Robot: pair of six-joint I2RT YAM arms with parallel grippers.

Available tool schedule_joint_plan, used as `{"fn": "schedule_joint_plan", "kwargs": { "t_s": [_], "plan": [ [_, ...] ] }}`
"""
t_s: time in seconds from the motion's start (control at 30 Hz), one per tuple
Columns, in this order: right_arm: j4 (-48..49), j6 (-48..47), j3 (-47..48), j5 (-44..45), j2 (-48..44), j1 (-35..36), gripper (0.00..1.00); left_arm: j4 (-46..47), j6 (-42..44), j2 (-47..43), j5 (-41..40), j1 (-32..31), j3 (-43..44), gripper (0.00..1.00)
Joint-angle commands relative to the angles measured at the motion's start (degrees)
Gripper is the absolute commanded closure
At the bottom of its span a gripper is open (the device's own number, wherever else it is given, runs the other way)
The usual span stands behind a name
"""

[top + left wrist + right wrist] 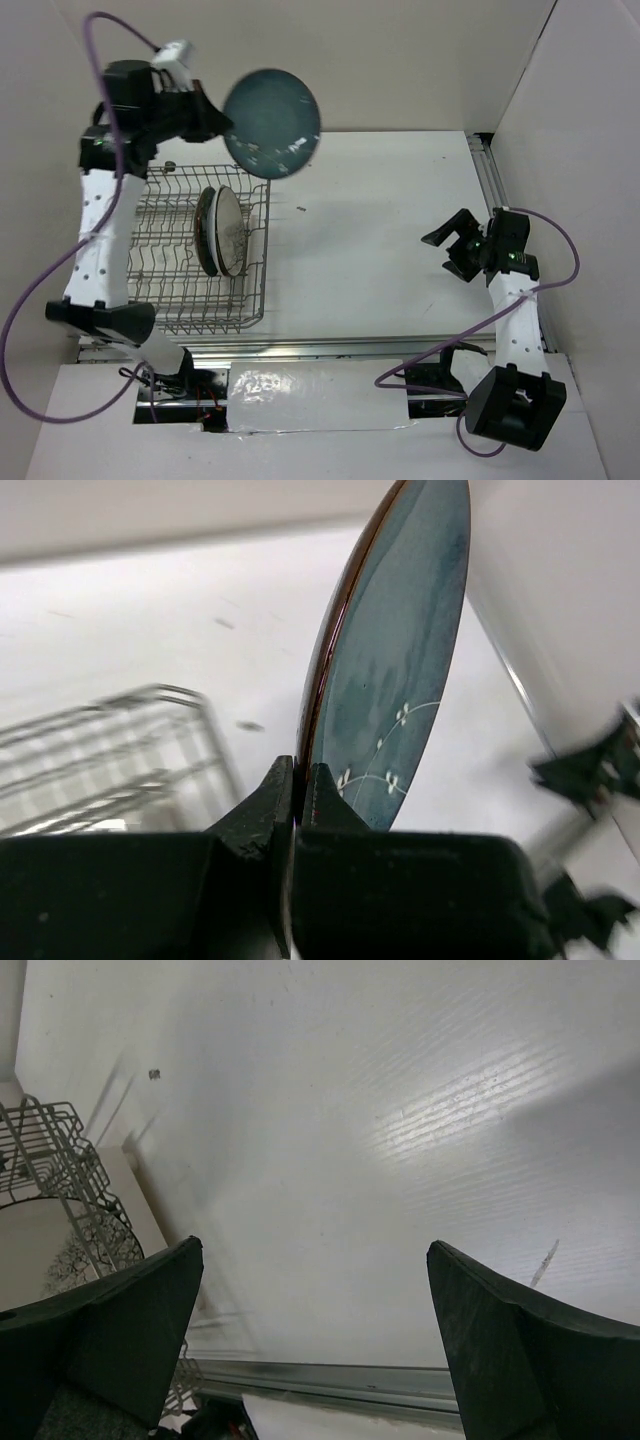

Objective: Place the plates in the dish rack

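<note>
The left fingers (pixel 212 121) (pixel 258 812) are clamped tight on the rim of a teal plate (pixel 272 122) (pixel 400 650), holding it on edge in the air above the far right corner of the rack (pixel 170 292). Thin white sprigs mark the plate's face near the grip. In the rack, a cream plate (pixel 230 232) and a darker one (pixel 206 236) stand upright side by side between the tines. Well apart, over the right side of the table (pixel 370 230), the right fingers (pixel 445 237) (pixel 130 1310) are spread wide and hold nothing.
</note>
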Motion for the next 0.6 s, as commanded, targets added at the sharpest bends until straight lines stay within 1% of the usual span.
{"fn": "schedule_joint_plan", "kwargs": {
  "t_s": [0.0,0.1,0.17,0.23,0.33,0.4,0.43,0.47,0.53,0.57],
  "plan": [
    [1.1,-1.3,2.7,-1.7,0.5,-0.3,0.00,3.0,0.6,-5.9,-4.7,6.2,3.9,1.00],
    [0.8,-1.7,2.8,-2.0,0.9,-0.2,0.00,3.3,0.7,-8.1,-7.8,16.5,4.3,1.00],
    [0.8,-1.9,2.9,-2.1,1.5,-0.1,0.00,3.4,0.4,-9.1,-8.3,19.9,4.4,1.00],
    [0.6,-2.1,3.4,-2.7,2.0,-0.2,0.00,3.5,0.5,-10.3,-11.7,23.5,4.6,1.00],
    [0.3,-2.3,4.1,-3.2,3.0,-0.2,0.00,3.3,1.5,-11.0,-17.1,27.2,5.3,1.00],
    [0.3,-2.8,4.5,-3.5,4.0,-0.2,0.00,3.0,2.5,-11.8,-20.1,28.6,5.2,1.00],
    [0.3,-2.8,5.0,-3.5,4.4,-0.3,0.00,3.4,3.0,-12.2,-23.1,29.4,4.4,1.00],
    [0.3,-3.0,5.1,-3.5,4.7,-0.2,0.00,3.4,3.4,-12.5,-23.3,30.0,4.0,1.00],
    [0.6,-3.1,5.6,-3.9,5.6,-0.2,0.00,4.1,5.1,-13.4,-28.0,30.3,2.1,1.00],
    [0.7,-3.2,5.8,-4.0,5.8,-0.2,0.00,4.4,6.3,-14.0,-28.6,30.4,1.2,1.00]
  ]
}}
